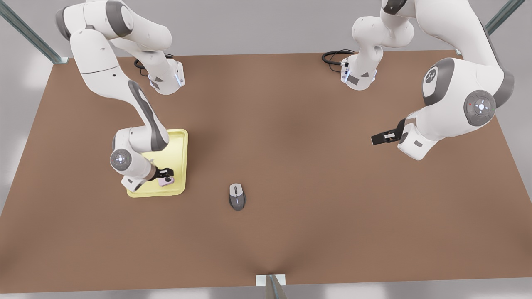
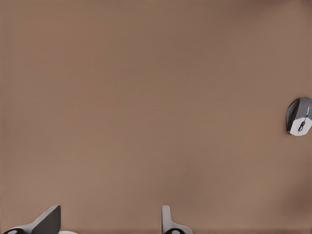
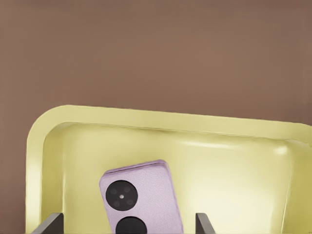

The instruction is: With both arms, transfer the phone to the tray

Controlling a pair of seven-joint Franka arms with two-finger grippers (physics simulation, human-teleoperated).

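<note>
Right gripper [image 1: 166, 174] is down over the tray [image 1: 179, 143] on the front view's left; the phone [image 1: 165, 181] sits in there near the tray's near edge, lens strip showing in the right wrist view [image 3: 141, 197]. From that wrist cam I see a fingertip [image 3: 48, 225] on each side of the phone with yellow showing between pad and case, so I'd call the jaws spread and not gripping; whether the phone is lying fully flat on the tray floor [image 3: 229, 170] I can't quite tell.

Left gripper [image 1: 380, 138] is parked well away on the front view's right, waiting above bare table [image 1: 291, 166]; its wrist cam shows both fingers [image 2: 46, 222] wide apart with nothing between them, and the grey mouse [image 2: 298, 116] off to the side.

So my read is we're at the release and retreat bit; to do it cleanly I'd keep the fingers fully open and lift straight up, no sideways drift, so a pad doesn't catch the phone's edge and drag it toward the rim; also stay clear of the mouse [image 1: 237, 196], which sits just outside the tray.
</note>
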